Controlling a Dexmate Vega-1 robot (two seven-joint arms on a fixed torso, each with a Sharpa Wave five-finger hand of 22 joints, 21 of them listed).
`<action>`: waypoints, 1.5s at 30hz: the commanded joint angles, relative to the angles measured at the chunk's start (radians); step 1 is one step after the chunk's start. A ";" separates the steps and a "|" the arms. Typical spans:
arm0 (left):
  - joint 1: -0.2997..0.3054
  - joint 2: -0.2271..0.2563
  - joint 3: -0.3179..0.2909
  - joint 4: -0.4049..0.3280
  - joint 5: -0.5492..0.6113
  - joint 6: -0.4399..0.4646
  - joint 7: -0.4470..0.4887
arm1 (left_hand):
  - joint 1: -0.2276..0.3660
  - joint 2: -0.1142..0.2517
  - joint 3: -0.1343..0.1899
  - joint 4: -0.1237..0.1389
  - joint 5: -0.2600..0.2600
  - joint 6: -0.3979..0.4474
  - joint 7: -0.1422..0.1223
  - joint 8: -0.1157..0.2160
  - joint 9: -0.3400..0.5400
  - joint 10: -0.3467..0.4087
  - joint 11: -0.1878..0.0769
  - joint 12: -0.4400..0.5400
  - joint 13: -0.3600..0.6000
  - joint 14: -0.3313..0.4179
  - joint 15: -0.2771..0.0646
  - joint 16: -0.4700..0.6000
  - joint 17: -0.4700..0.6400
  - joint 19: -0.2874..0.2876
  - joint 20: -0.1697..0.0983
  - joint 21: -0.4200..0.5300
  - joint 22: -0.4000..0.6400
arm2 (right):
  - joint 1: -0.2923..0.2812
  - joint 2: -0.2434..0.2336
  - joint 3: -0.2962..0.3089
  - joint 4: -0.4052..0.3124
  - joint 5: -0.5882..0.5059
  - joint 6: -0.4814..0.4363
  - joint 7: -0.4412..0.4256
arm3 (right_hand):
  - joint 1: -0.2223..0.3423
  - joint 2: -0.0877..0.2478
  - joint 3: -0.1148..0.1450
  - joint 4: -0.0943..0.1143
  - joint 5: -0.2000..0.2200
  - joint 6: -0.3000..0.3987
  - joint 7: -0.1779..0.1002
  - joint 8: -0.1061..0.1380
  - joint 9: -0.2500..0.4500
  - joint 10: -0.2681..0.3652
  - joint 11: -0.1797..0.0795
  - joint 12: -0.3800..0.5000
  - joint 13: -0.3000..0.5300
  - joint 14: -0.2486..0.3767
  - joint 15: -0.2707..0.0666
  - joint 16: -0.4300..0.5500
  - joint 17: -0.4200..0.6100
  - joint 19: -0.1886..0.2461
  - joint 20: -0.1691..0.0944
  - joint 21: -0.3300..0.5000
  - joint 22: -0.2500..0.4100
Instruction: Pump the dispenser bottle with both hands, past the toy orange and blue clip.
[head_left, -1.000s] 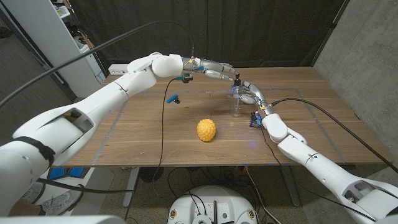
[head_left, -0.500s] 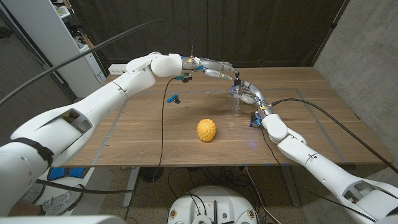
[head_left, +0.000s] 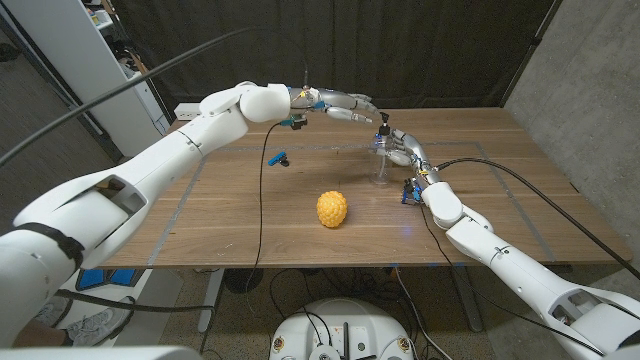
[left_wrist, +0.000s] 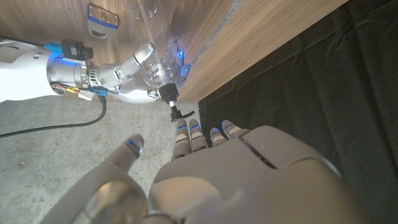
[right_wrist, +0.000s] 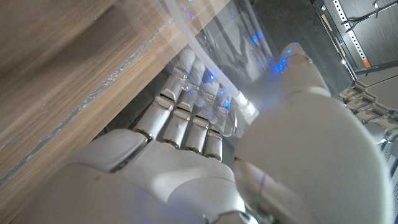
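Dispenser bottle (head_left: 381, 165) stands a little right of centre, beyond toy orange (head_left: 332, 209) and right of blue clip (head_left: 279, 158). Right hand (head_left: 398, 148) wraps its clear body. Left hand (head_left: 345, 108) hovers fingers apart above the pump head (left_wrist: 168, 93). Step: pumping; next, draw the left hand back.

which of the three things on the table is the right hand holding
The clear dispenser bottle: the right hand wraps its body. The toy orange and blue clip lie apart, untouched.
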 joint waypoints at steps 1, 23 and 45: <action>0.013 0.008 -0.020 -0.016 -0.014 0.019 0.025 | 0.012 0.104 0.003 -0.004 0.006 0.000 -0.002 0.001 0.000 -0.006 -0.002 0.002 -0.001 -0.005 -0.055 0.001 -0.001 0.003 -0.066 0.008 0.002 | -0.004 0.001 0.000 -0.005 0.006 -0.008 0.003 | 0.203 0.217 0.004 0.010 -0.002 0.004 -0.004 0.011 0.004 0.039 -0.031 0.005 0.005 0.011 -0.141 -0.003 0.004 -0.004 -0.035 0.009 0.000; 0.178 0.047 -0.134 -0.116 -0.182 0.233 0.154 | 0.021 0.101 0.005 -0.019 0.005 -0.011 -0.007 0.000 0.000 -0.018 0.001 0.000 0.000 0.005 -0.055 0.001 -0.002 0.026 -0.059 0.014 0.001 | 0.006 0.002 0.001 -0.006 -0.002 -0.017 -0.007 | 0.199 0.216 -0.001 0.012 -0.002 -0.003 -0.005 0.010 0.004 0.034 -0.030 -0.002 0.009 0.010 -0.139 -0.013 0.009 -0.016 -0.032 0.015 0.000; 0.318 0.087 -0.229 -0.165 -0.336 0.337 0.334 | 0.033 0.101 0.008 -0.038 0.005 0.002 -0.010 0.005 0.000 -0.005 -0.002 0.006 0.000 0.030 -0.056 0.005 -0.002 0.055 -0.054 0.019 0.000 | 0.041 0.020 -0.003 0.017 0.003 -0.018 -0.008 | 0.215 0.217 0.002 0.004 0.002 -0.026 -0.014 0.002 0.003 0.007 -0.029 -0.020 0.012 -0.009 -0.145 -0.030 0.017 -0.040 -0.034 0.018 -0.001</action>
